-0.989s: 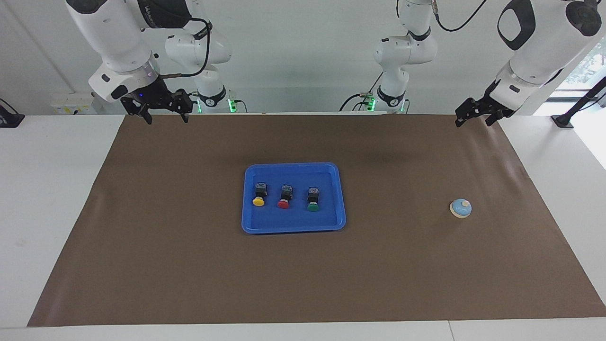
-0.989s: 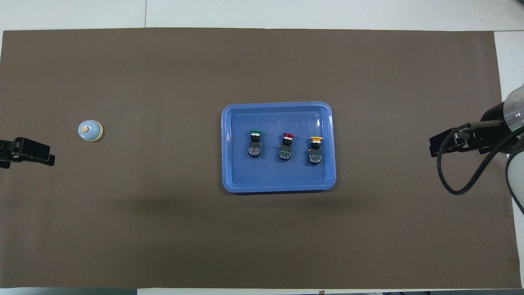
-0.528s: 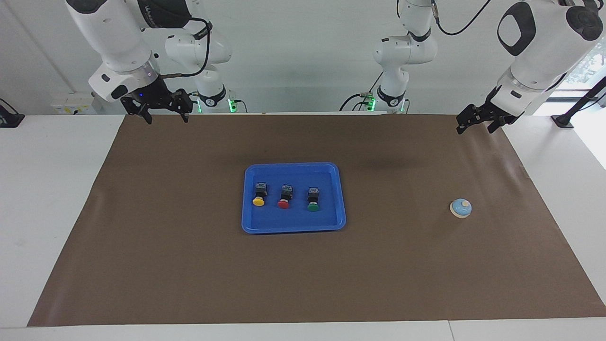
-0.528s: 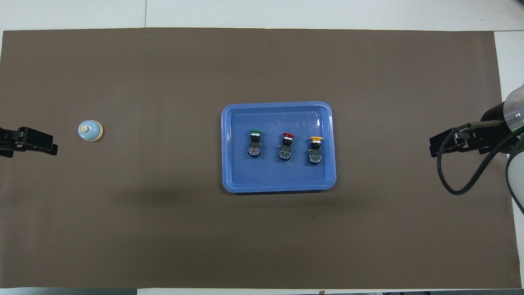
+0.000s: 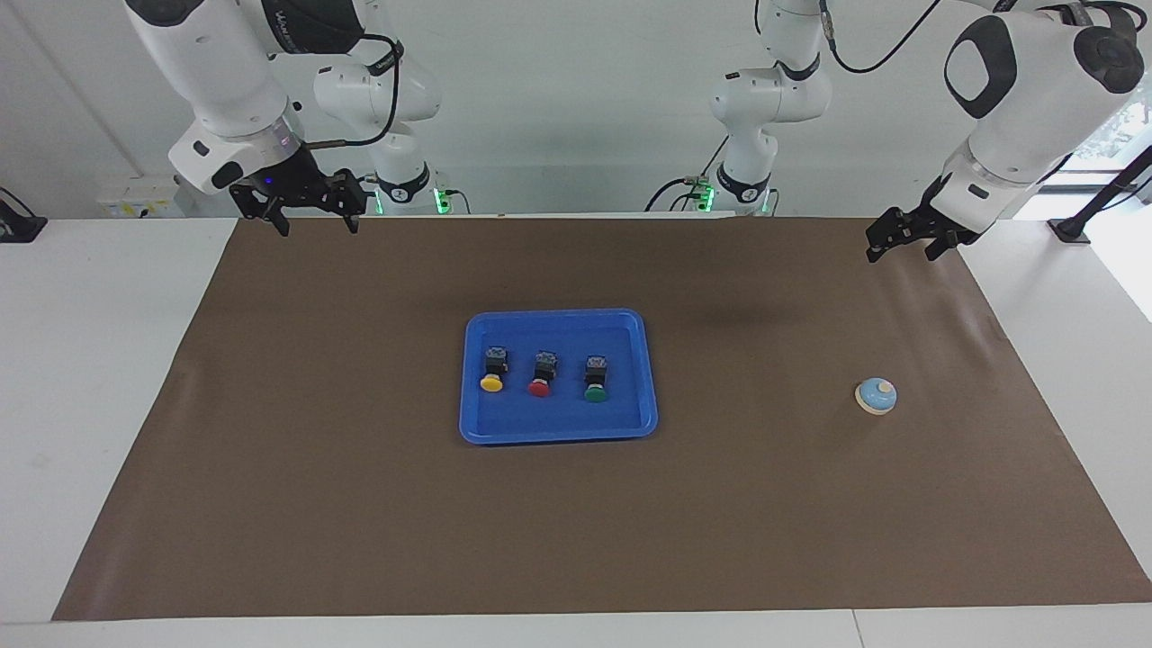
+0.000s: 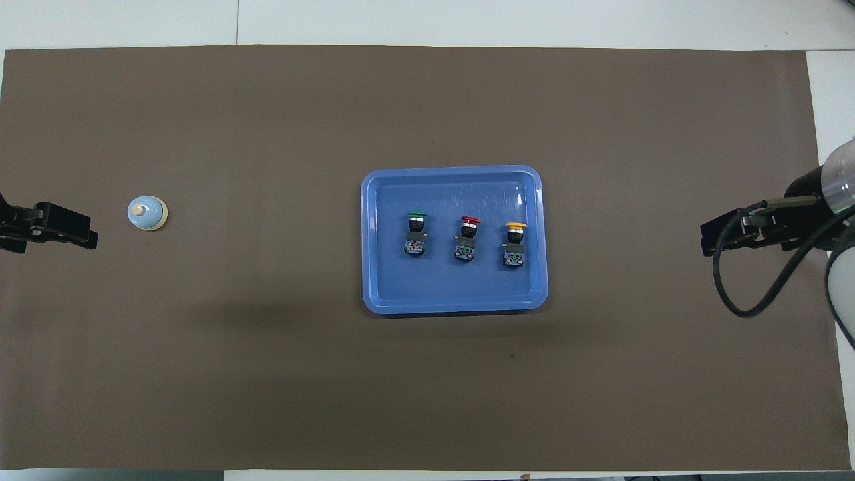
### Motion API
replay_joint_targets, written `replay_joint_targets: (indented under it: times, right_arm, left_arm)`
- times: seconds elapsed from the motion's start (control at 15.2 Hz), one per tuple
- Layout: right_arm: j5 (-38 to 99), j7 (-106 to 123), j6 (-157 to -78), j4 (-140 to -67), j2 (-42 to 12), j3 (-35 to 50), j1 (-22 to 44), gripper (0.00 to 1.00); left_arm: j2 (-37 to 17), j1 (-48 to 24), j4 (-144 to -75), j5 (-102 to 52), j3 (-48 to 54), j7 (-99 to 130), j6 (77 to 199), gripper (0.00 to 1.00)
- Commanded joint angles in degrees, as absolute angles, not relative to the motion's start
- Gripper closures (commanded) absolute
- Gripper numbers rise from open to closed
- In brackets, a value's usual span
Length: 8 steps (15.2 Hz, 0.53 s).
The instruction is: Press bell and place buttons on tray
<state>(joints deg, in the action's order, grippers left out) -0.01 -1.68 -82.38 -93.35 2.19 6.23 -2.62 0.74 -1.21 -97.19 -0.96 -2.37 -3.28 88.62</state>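
The blue tray (image 5: pixel 558 315) lies mid-mat, also in the overhead view (image 6: pixel 454 170). In it the three buttons lie in a row on their sides: yellow (image 5: pixel 491 382) (image 6: pixel 515 227), red (image 5: pixel 539 388) (image 6: pixel 471 220), green (image 5: pixel 595 392) (image 6: pixel 416 215). The light-blue bell (image 5: pixel 876 395) (image 6: pixel 147 213) stands alone toward the left arm's end. My left gripper (image 5: pixel 900 250) (image 6: pixel 83 234) hangs open and empty in the air over the mat's edge, apart from the bell. My right gripper (image 5: pixel 317 225) (image 6: pixel 705 244) waits open and empty over the mat's edge at the right arm's end.
A brown mat (image 5: pixel 360 504) covers most of the white table (image 5: pixel 99 378). A black cable (image 6: pixel 741 300) loops from the right arm's wrist.
My left gripper has shifted a little over the mat's edge, coming more level with the bell in the overhead view. The right arm, tray, buttons and bell have not moved.
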Motion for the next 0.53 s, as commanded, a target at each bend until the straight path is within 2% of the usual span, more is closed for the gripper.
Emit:
replay_joint_targets:
  times: [0.0,0.46]
  right_arm:
    - [0.44,-0.53,-81.91,-93.25,2.11,6.94,-3.78,0.0]
    - [0.44,-0.53,-81.91,-93.25,2.11,6.94,-3.78,0.0]
  left_arm:
    - [-0.35,-1.67,-94.49,-1.14,-2.81,-3.43,88.42,0.0]
    - [-0.53,-1.14,-92.64,-0.35,-1.67,-3.34,88.16,0.0]
